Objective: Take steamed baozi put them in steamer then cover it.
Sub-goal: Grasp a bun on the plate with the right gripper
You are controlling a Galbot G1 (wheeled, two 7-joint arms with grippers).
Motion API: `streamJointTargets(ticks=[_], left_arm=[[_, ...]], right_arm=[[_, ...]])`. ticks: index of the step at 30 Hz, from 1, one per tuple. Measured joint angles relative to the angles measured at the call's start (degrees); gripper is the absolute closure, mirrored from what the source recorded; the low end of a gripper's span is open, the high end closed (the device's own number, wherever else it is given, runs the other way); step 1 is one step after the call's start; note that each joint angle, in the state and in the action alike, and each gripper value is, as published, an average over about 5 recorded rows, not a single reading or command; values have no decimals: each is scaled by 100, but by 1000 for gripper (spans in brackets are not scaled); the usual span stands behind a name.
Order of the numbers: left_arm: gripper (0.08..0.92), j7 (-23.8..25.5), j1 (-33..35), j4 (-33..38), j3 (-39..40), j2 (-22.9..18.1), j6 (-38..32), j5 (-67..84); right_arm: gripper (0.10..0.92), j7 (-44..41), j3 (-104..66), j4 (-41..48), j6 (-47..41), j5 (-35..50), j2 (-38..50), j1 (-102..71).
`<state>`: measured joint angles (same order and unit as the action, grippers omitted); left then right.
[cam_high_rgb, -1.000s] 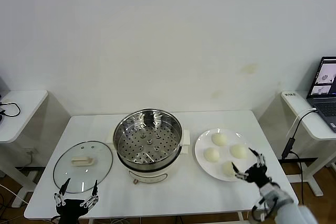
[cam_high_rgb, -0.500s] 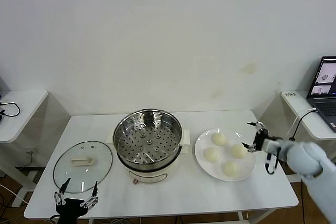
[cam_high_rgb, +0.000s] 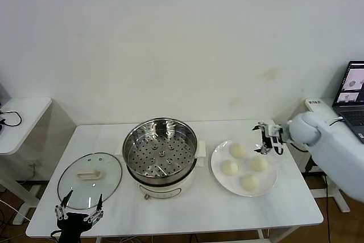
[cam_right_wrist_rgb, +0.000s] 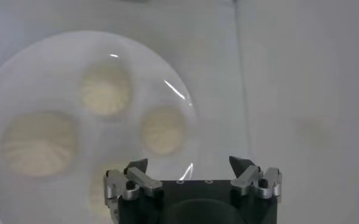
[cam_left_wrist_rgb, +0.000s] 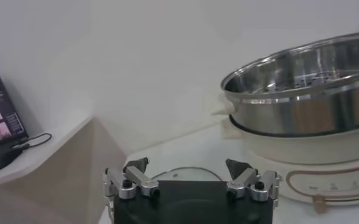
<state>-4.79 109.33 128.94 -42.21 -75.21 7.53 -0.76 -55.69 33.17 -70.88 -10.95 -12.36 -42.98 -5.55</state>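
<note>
Right pincer (cam_high_rgb: 267, 139), fingers spread and empty, hovers above the far right edge of the plate (cam_high_rgb: 216, 169) bearing four baozi (cam_high_rgb: 229, 167). Steamer (cam_high_rgb: 161, 153) stands uncovered at desk (cam_high_rgb: 193, 206) centre; cover (cam_high_rgb: 90, 179) lies flat to its left. Left pincer (cam_high_rgb: 77, 215), open, hangs parked at the desk's near left edge.

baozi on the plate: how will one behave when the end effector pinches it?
The baozi look like soft dough, so probably squashy and light. Their rounded shape could roll if nudged on the smooth plate. The right end effector is open above them.
</note>
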Motion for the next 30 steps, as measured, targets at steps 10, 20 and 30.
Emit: streamJointTargets(ticks=[10,20,30], left_arm=[[177,4,25,-17,-95,-16,5,21],[177,7,28,-23,-154,4,4,25],[177,5,23,-69,-208,29,-11,23]], right_arm=[[203,-144,585,897,58,-137,-644,302],[206,-69,708,1561,127,-261,-1146,345],[291,2,710,1994,136,-336,-1504,366]])
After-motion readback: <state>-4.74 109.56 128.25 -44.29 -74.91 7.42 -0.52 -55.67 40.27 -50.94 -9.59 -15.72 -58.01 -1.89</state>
